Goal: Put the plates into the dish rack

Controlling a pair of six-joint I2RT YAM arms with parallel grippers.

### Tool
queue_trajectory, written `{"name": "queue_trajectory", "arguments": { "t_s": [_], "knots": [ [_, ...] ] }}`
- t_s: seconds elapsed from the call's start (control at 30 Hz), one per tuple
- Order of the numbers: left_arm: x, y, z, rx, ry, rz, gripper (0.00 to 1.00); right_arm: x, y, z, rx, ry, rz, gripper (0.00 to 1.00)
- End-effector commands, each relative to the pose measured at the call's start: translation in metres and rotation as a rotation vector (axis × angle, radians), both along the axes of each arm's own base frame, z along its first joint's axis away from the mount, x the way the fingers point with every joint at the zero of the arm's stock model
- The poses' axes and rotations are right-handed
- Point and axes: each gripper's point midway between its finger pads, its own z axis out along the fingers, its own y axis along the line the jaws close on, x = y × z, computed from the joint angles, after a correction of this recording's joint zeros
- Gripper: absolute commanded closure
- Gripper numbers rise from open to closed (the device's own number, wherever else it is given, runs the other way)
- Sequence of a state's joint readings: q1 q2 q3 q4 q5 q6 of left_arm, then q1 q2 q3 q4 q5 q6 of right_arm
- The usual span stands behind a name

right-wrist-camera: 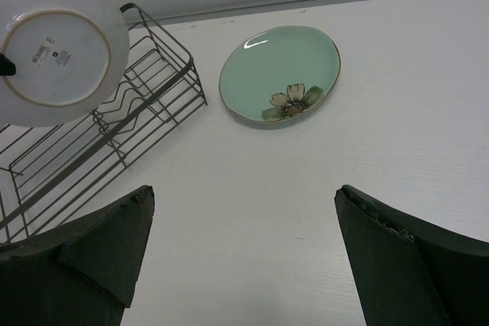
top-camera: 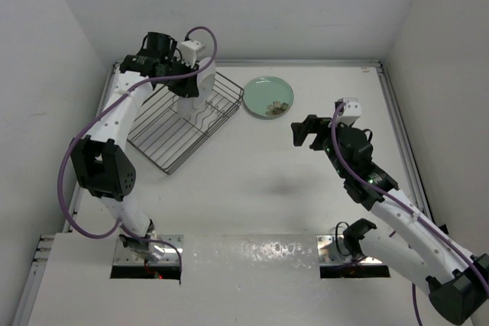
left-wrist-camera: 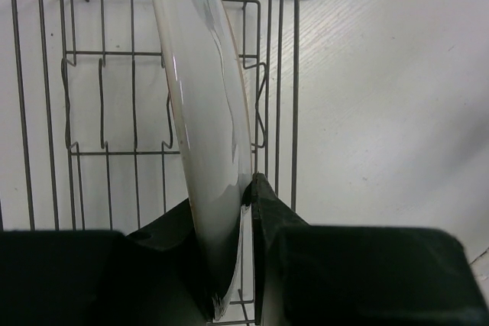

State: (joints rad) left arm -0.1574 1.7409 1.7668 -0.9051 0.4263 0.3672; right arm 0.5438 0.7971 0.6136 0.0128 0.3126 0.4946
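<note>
Top: left tool (top-camera: 183, 80) clamped on large plate (top-camera: 191, 97), edge-up over dish rack (top-camera: 172, 133).
Left wrist: plate above divider wires (left-wrist-camera: 130, 152); next, lower between wires, release.
Right wrist: right tool (right-wrist-camera: 244, 192) apart, empty; mint plate (right-wrist-camera: 279, 74) flat on bench (right-wrist-camera: 252, 158).

My top cam sits high behind the near edge of the white surface (top-camera: 306, 188), looking down & fwd over all of it. Left wrist cam is v. close: looks along its claw (left-wrist-camera: 229, 204) at the rim of the white-backed round plate (left-wrist-camera: 206, 112), dark wire dish rack (left-wrist-camera: 99, 97) behind. Right wrist cam sits further off, angled down; shares rack, that plate & the pale mint-green flower plate (right-wrist-camera: 280, 72) w/ top view.
</note>
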Motion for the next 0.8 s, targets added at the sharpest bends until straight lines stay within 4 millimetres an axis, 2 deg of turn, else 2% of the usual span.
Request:
{"name": "queue_trajectory", "arguments": {
  "t_s": [0.0,0.07,0.3,0.4,0.57,0.6,0.77],
  "knots": [
    [0.023,-0.009,0.072,-0.048,-0.295,-0.023,1.00,-0.001,0.000,0.013,0.016,-0.036,0.003,0.01],
    [0.025,-0.007,0.070,-0.034,-0.299,-0.022,1.00,-0.002,-0.001,0.013,0.017,-0.035,0.003,0.01],
    [0.029,-0.005,0.039,-0.008,-0.251,-0.027,1.00,-0.002,0.000,0.010,0.017,-0.031,0.005,0.01],
    [0.035,-0.004,0.035,-0.006,-0.254,-0.019,1.00,-0.001,0.001,0.008,0.013,-0.021,0.008,0.01],
    [0.041,-0.006,0.038,-0.015,-0.262,-0.076,1.00,-0.001,0.008,0.005,0.015,-0.005,0.041,0.01],
    [0.036,-0.009,0.039,-0.022,-0.253,-0.116,1.00,-0.001,0.009,0.005,0.012,-0.002,0.046,0.01],
    [0.037,-0.011,0.059,-0.009,-0.285,-0.189,1.00,-0.002,0.009,0.005,0.011,-0.003,0.047,0.01]
  ]
}}
